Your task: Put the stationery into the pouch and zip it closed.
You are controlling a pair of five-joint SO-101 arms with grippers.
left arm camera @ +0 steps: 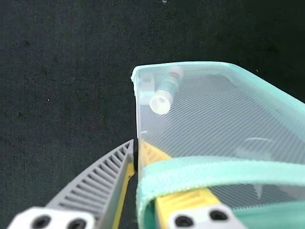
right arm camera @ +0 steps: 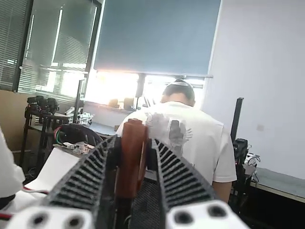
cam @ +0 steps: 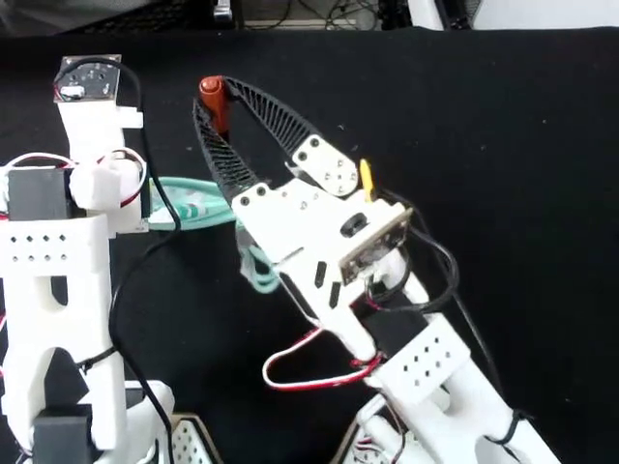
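A red-brown marker [cam: 213, 100] stands upright between the black fingers of my right gripper [cam: 215, 97], which is shut on it, raised over the back of the table. In the right wrist view the marker [right arm camera: 131, 162] sits between the two ribbed fingers [right arm camera: 183, 176], and the gripper [right arm camera: 135, 138] points up at the room. The clear pouch with teal trim [cam: 189, 205] lies between the arms, partly under the right arm. My left gripper [left arm camera: 137, 148] is shut on the pouch's edge [left arm camera: 214, 124]. A white-capped item [left arm camera: 160, 101] lies inside the pouch.
The table is covered in black cloth [cam: 503, 145], with open room at the right and back. The left arm's white body [cam: 58, 271] fills the left side. Red and white cables [cam: 309, 367] loop under the right arm near the front.
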